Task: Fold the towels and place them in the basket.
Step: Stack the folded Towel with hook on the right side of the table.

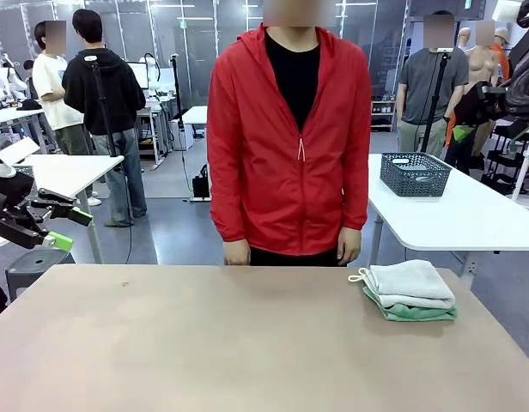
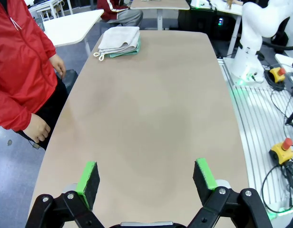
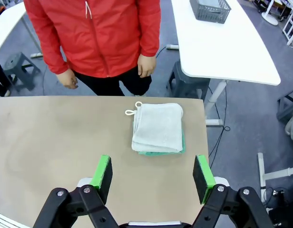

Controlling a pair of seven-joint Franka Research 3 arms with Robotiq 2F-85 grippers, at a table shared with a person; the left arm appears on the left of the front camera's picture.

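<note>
Both towels lie folded in one stack at the table's far right. The cream-white towel (image 1: pixel 409 282) (image 3: pixel 158 126) is on top, its loop pointing toward the person, and the mint green towel (image 1: pixel 416 313) (image 3: pixel 161 152) peeks out beneath. The same stack (image 2: pixel 119 40) appears far off in the left wrist view. The dark grey basket (image 1: pixel 415 174) (image 3: pixel 209 9) stands on a separate white table behind, at the right. My left gripper (image 1: pixel 71 229) (image 2: pixel 145 176) hangs open at the table's left edge. My right gripper (image 3: pixel 152 172) is open, high above the near side of the stack.
A person in a red jacket (image 1: pixel 288 146) stands at the table's far edge, hands (image 3: pixel 146 65) down at the sides. The brown tabletop (image 1: pixel 213 343) is bare apart from the stack. The right arm's white base (image 2: pixel 251 42) and cables lie beside the table.
</note>
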